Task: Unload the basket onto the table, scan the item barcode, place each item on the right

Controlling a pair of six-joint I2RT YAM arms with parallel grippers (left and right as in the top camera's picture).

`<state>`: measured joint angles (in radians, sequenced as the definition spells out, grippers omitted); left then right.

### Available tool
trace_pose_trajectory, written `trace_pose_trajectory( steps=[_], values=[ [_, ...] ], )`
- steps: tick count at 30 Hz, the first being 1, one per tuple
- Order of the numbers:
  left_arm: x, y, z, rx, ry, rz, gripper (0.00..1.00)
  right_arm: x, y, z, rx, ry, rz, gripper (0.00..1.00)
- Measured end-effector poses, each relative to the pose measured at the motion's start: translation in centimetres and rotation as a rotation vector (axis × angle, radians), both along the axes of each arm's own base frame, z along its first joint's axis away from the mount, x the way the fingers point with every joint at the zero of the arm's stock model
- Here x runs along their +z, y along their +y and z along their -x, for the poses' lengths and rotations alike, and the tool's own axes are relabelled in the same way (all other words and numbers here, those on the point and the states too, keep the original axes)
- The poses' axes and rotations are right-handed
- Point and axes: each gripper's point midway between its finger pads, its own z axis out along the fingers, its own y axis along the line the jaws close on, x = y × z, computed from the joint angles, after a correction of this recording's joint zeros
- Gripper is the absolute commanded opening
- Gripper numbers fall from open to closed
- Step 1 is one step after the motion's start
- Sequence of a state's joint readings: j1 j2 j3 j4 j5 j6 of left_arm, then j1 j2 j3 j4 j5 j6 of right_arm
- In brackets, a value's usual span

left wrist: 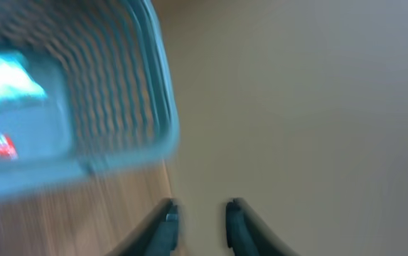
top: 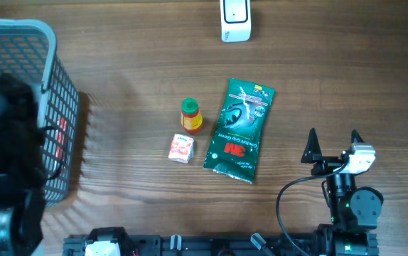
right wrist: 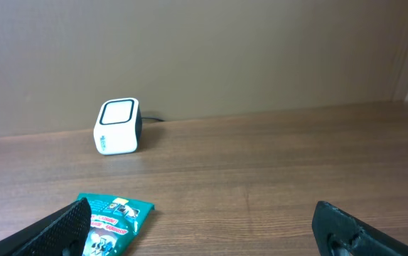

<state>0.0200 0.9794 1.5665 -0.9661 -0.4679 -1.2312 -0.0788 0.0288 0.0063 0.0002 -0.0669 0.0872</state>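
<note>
Overhead, the scanner (top: 234,20) sits at 12 o'clock on the table (top: 133,57) and the basket (top: 46,30) at 9. Mid-table lies the green pouch (top: 239,130), untouched. A bottle (top: 190,116) stands just beside it at 9 o'clock, with a carton (top: 180,148) at the bottle's 7. The right gripper (top: 333,136), at 4 o'clock, is spread wide and empty, apart from the pouch. The left gripper (left wrist: 200,226), by the basket, has its fingers narrowly parted with nothing between them; that view is blurred.
</note>
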Motion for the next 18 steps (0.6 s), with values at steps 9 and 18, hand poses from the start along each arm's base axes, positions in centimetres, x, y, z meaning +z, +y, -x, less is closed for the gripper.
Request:
trace_pose_trajectory(
  steps=[9,18],
  values=[
    [-8.7,13.1,3.7,0.455,0.444,0.05,1.0,0.0,0.0,0.0,0.0,0.0,0.0,1.0],
    [-22.5,21.6,1.9,0.514,0.877,0.218,1.0,0.0,0.0,0.0,0.0,0.0,0.0,1.0]
  ],
)
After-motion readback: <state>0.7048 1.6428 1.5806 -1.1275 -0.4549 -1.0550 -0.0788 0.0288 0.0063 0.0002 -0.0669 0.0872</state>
